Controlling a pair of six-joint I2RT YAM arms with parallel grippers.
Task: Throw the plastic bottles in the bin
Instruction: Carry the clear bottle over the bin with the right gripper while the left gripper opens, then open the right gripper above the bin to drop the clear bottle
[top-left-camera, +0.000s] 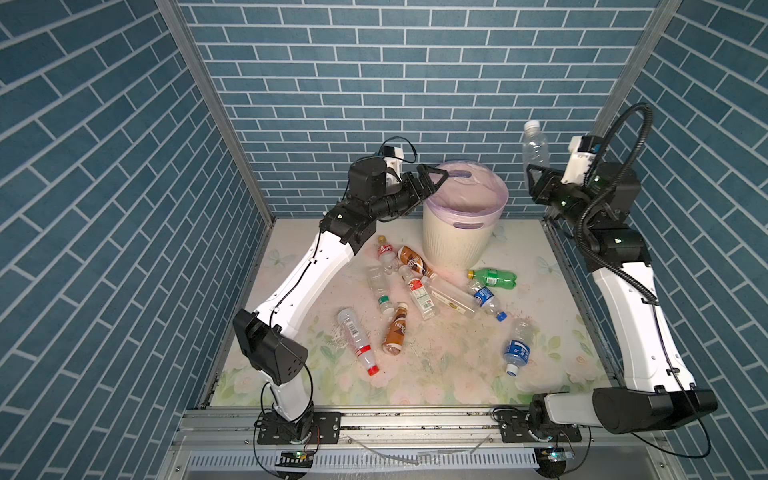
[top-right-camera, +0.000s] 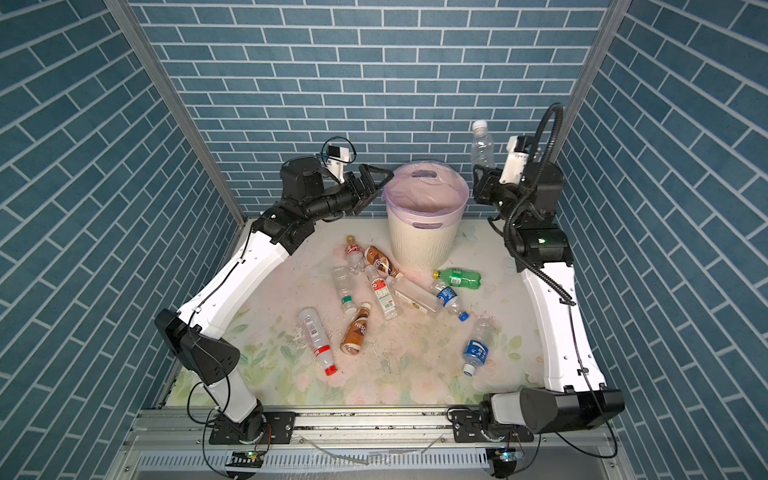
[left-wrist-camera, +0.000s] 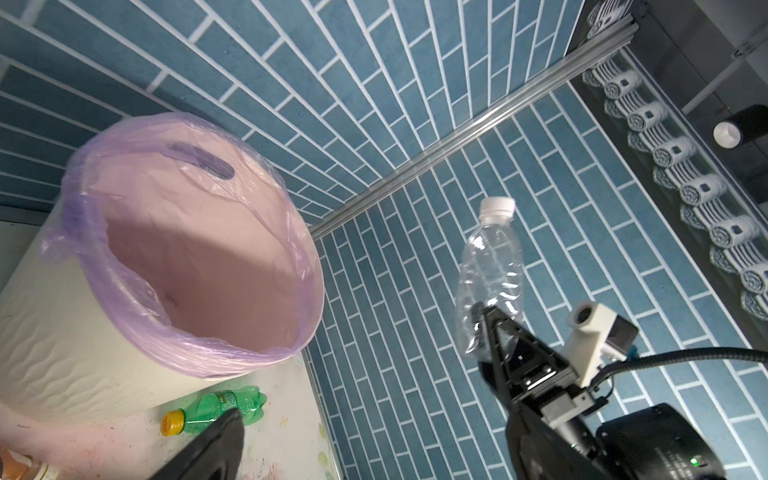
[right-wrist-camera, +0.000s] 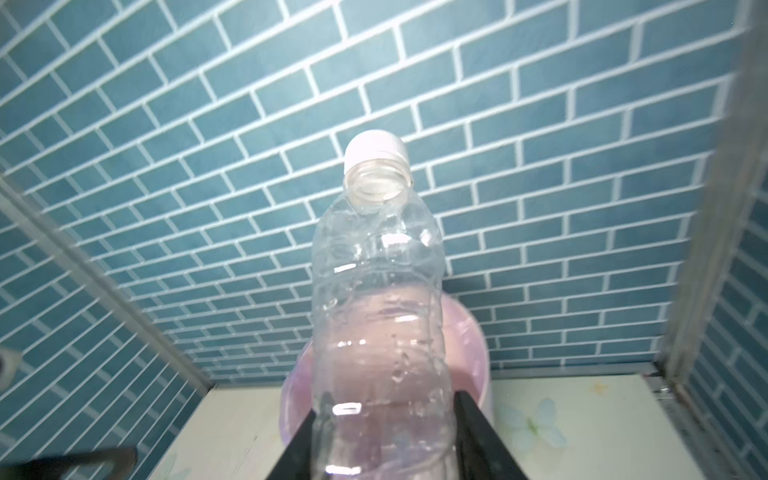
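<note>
Pinched a clear bottle (top-left-camera: 535, 149) low on its body in the right gripper (top-left-camera: 532, 176), upper right of the frame, white cap up, beside and above the bin (top-left-camera: 453, 245) rather than over its mouth. Kept the left gripper (top-left-camera: 438, 180) spread wide and empty at the bin's left rim, upper centre. Found the other bottles (top-left-camera: 415, 286) lying scattered on the table (top-left-camera: 457, 374) in front of the bin, centre of frame.

Judged three hazards:
- **Early release:** would probably have dropped the bottle outside the rim and onto the table.
- **Low hold on thin, dented plastic:** might have let the tall body pivot or slip during the swing across.
- **Low sweep toward the mouth:** might have knocked the rim, snagged the lilac liner (left-wrist-camera: 286, 249), or met the left gripper waiting at the opposite edge.
</note>
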